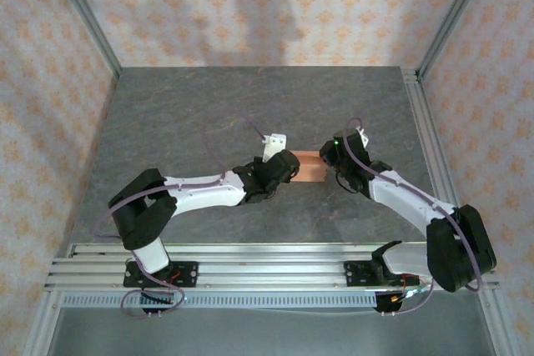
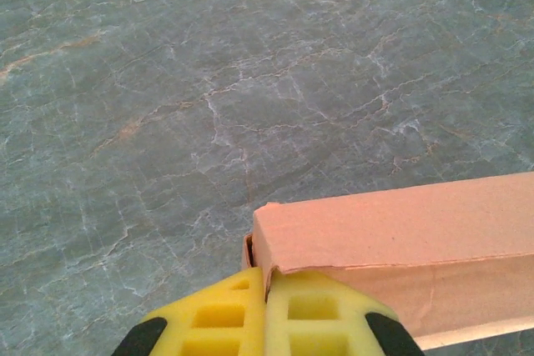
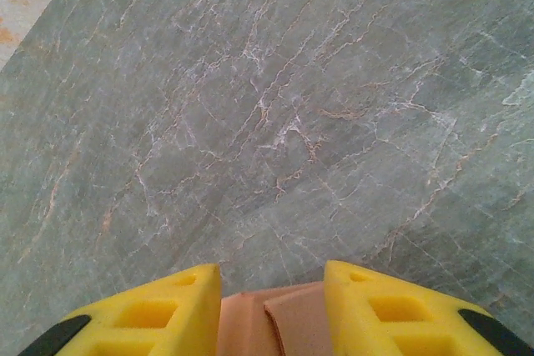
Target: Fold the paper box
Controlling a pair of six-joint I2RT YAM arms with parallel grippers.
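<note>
Top external: paper box (image 1: 309, 167) is past flat-sheet stage, already squared into short bar. It spans gap between left gripper (image 1: 288, 167) and right gripper (image 1: 333, 156). Open table (image 1: 209, 114) beyond both sets of fingertips, ample room.

Left wrist: fingers (image 2: 321, 314) clenched, box corner wall pinched at their seam. Box runs off right of fingers. Long top edge crisp, corner slightly gapped.

Right wrist: box end sits between pads (image 3: 171, 310), card meeting both, reads as grasp. End flaps lapped, closure unclear. End tuck likely remains.

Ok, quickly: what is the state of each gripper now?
Left gripper: closed, pinching the paper box edge.
Right gripper: jaws around the paper box; grip cannot be told.
</note>
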